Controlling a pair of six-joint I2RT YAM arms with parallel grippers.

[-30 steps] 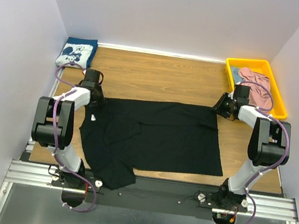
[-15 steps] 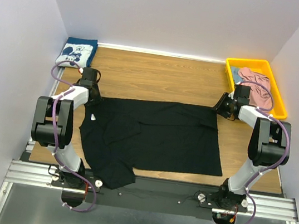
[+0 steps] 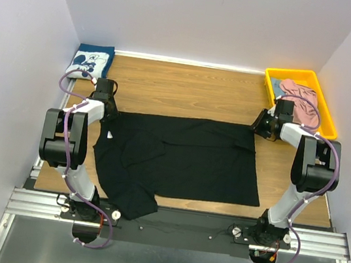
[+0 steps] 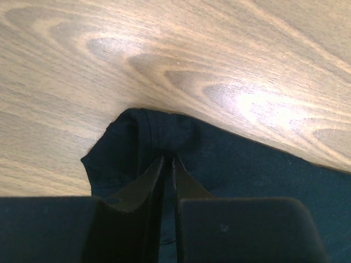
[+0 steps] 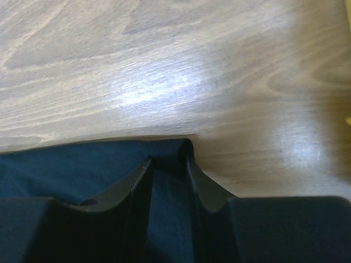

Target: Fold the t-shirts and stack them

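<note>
Black t-shirt [image 3: 184, 159] lies flat, far corners about to be pinched by left pincer [image 4: 168, 159] and right pincer [image 5: 167, 159].

The table [image 3: 188, 90] is carrying a black t-shirt [image 3: 184, 162] centrally, a navy t-shirt [image 3: 90, 61] at ten o'clock, a yellow tray [image 3: 291, 72] at two.

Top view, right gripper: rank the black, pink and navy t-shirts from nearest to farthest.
From the right gripper:
1. black t-shirt: its far right corner sits between the fingers.
2. pink t-shirt: in the yellow tray, just behind and to the right.
3. navy t-shirt: folded at the far left corner of the table.
</note>
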